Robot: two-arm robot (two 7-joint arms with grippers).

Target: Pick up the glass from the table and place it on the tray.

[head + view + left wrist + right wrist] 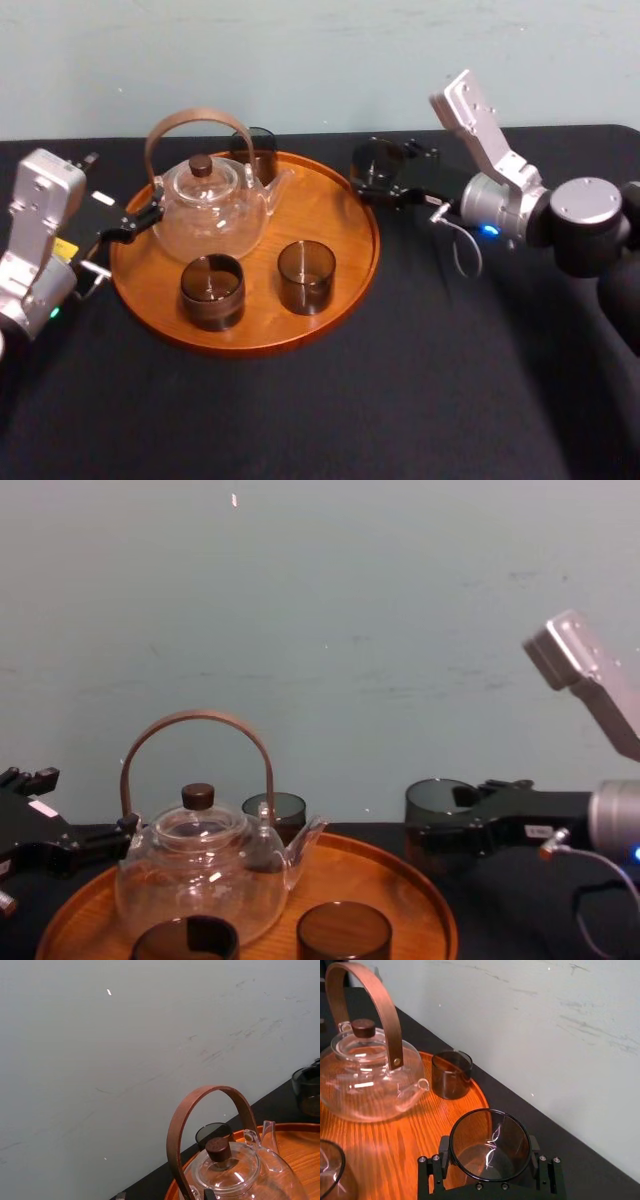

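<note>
Right gripper (380, 190) clamps the glass (375, 160), upper centre-right, beside the tray (340, 225); left gripper (150, 215) at tray's left, open.

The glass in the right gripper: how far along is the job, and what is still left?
Done: the right gripper is shut on the glass, which seems lifted off the table. In hand: it hangs beside the far right rim of the tray. Left: move over the tray, set it down, release. The left gripper is by the tray's left edge.
</note>
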